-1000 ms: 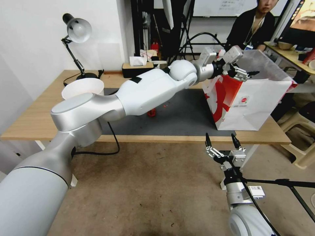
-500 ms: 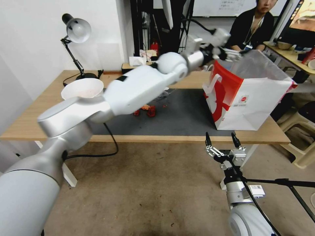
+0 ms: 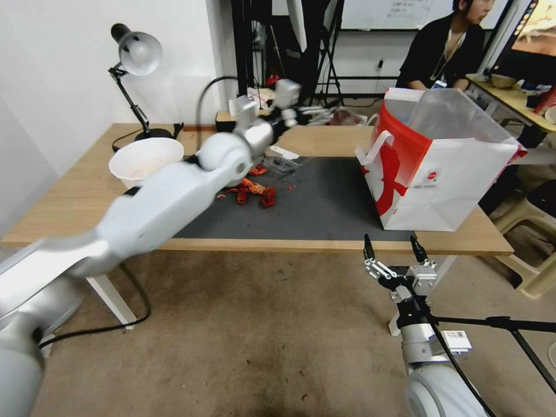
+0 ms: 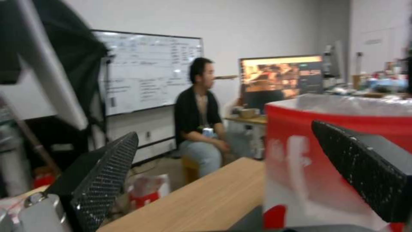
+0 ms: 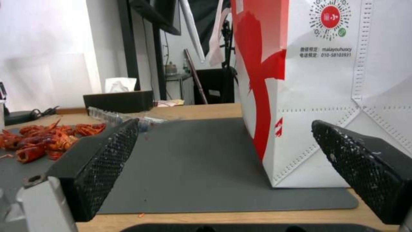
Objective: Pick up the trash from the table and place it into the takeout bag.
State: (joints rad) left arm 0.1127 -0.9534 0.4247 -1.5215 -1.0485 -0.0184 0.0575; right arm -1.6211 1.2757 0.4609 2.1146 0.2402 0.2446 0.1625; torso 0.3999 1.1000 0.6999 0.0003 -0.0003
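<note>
the left gripper (image 3: 307,111), fingers spread and empty, hung at upper centre of the frame, the red shell scraps (image 3: 253,190) below it toward frame left on the worktop (image 3: 69,214). a second before it was over the takeout bag (image 3: 440,174). the right gripper (image 3: 394,250) waited open, lower right.

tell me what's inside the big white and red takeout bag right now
The boxy white and red takeout bag shows a clear plastic liner rising from its open top. Its walls and that liner hide whatever lies inside.
</note>
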